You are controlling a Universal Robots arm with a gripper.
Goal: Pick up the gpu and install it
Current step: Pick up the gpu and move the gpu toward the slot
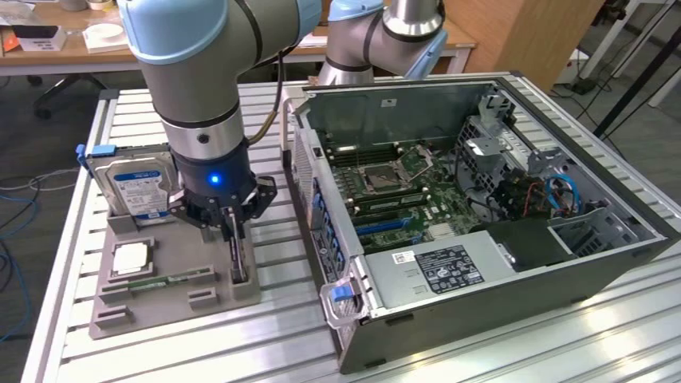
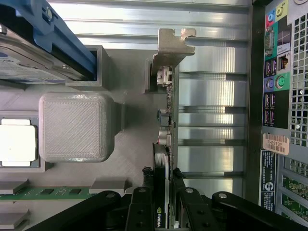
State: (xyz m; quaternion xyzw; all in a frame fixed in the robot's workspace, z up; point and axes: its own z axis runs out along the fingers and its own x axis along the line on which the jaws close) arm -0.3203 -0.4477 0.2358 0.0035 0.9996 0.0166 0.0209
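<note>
Down at the gray holder tray (image 1: 171, 302) on the tabletop (image 1: 213, 355) now, watching the end effector (image 1: 233, 233) lowered straight over the gpu (image 1: 239, 262). Closed on it, going by the wrist view: gripping the card's upper edge near one end, with black fingers (image 2: 140, 207) pressed against both flat faces. Found standing on edge in the tray's narrow slot, with the silver bracket (image 2: 169, 45) at the far end, and seemingly not lifted clear yet. Probably parked upright like that to offer a thin edge for a pinch from above. Same thinking alongside: a pocket propping up the hard drive (image 1: 136, 187), a shallow recess keeping the processor chip (image 1: 130, 257) flat, and slotted end holders keeping the memory stick (image 1: 171, 281) on its long edge. Just beside the tray, laid on its side with the panel off, the computer case (image 1: 468, 319), leaving the motherboard (image 1: 396, 187) facing up. Likely arranged so as to take a card pressed straight down.
</note>
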